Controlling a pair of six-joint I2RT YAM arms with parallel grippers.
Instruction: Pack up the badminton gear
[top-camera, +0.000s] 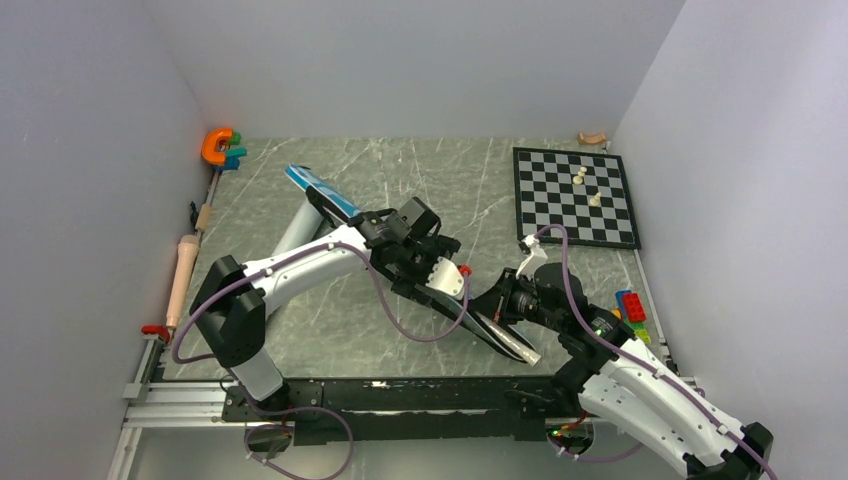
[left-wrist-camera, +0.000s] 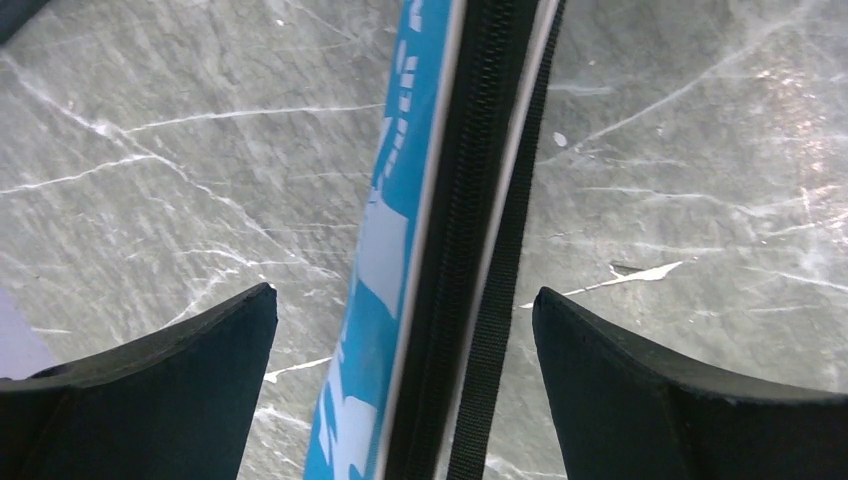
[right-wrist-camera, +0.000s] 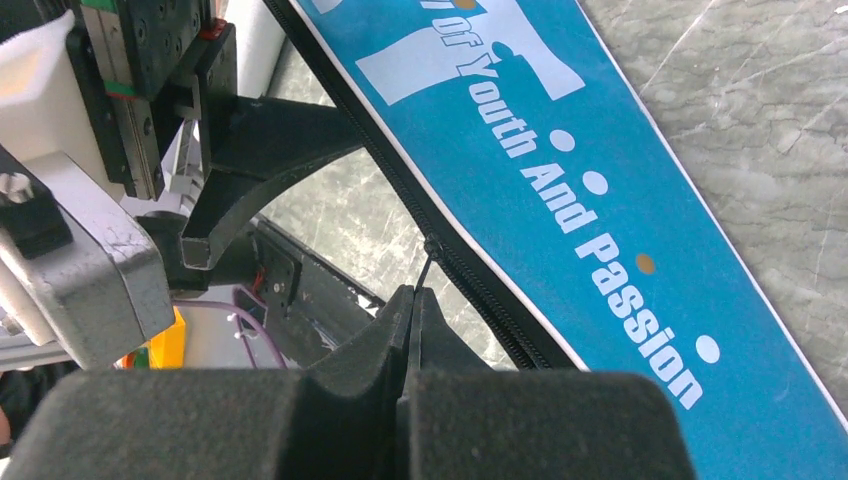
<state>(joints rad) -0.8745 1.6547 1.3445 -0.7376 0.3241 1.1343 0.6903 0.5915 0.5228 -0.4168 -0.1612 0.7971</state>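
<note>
The blue bag (top-camera: 320, 190) lies diagonally across the table, standing on its edge, with its narrow end near the front. My left gripper (top-camera: 445, 285) is open and straddles the bag's edge (left-wrist-camera: 400, 200). The black zipper (left-wrist-camera: 465, 200) and black strap (left-wrist-camera: 500, 270) run between its fingers (left-wrist-camera: 200, 350) without touching them. My right gripper (right-wrist-camera: 412, 292) is shut on the thin black zipper pull (right-wrist-camera: 427, 262) at the bag's edge (right-wrist-camera: 600, 150), near the narrow end (top-camera: 490, 305). A long white tube (top-camera: 297, 232) lies beside the bag, partly under my left arm. Rackets and shuttlecocks are out of view.
A black-and-white chessboard (top-camera: 575, 195) with pale pieces lies at the back right. An orange C-shaped toy (top-camera: 215, 145) sits at the back left corner. Coloured bricks (top-camera: 632, 310) sit by the right edge. A pale rod (top-camera: 183, 270) lies along the left rail.
</note>
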